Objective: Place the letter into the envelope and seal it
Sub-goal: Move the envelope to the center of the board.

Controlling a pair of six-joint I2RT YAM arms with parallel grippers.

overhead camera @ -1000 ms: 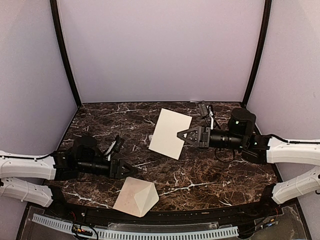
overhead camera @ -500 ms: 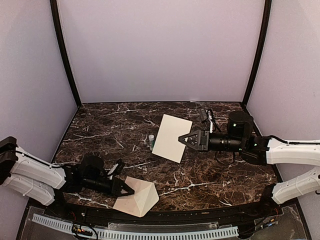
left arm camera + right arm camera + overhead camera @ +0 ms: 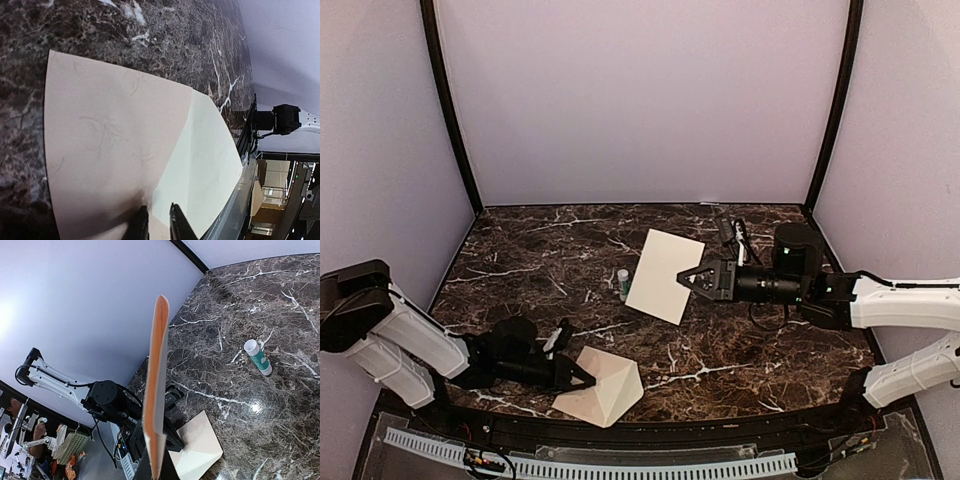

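Note:
The envelope [image 3: 603, 392] lies near the table's front edge, its triangular flap [image 3: 212, 160] open and slightly raised. My left gripper [image 3: 585, 380] lies low at its left side. In the left wrist view the left gripper [image 3: 156, 211] has its jaws a narrow gap apart with the edge of the envelope's mouth between them, one finger [image 3: 140, 225] over the envelope [image 3: 110, 125] body. My right gripper [image 3: 682, 278] is shut on the letter [image 3: 663, 275] and holds it on edge above the table's middle. The letter [image 3: 156, 390] shows edge-on in the right wrist view, between the fingers.
A small glue stick [image 3: 622, 283] lies on the marble table [image 3: 520, 260] left of the letter; it also shows in the right wrist view [image 3: 258, 357]. Cables [image 3: 732, 232] hang on my right arm. The table's front rail [image 3: 620, 462] is just beyond the envelope.
My left arm swung down and forward to the envelope and reached the edge of its mouth; the envelope shifted slightly right and its flap rose. My right gripper drifted a little with the letter.

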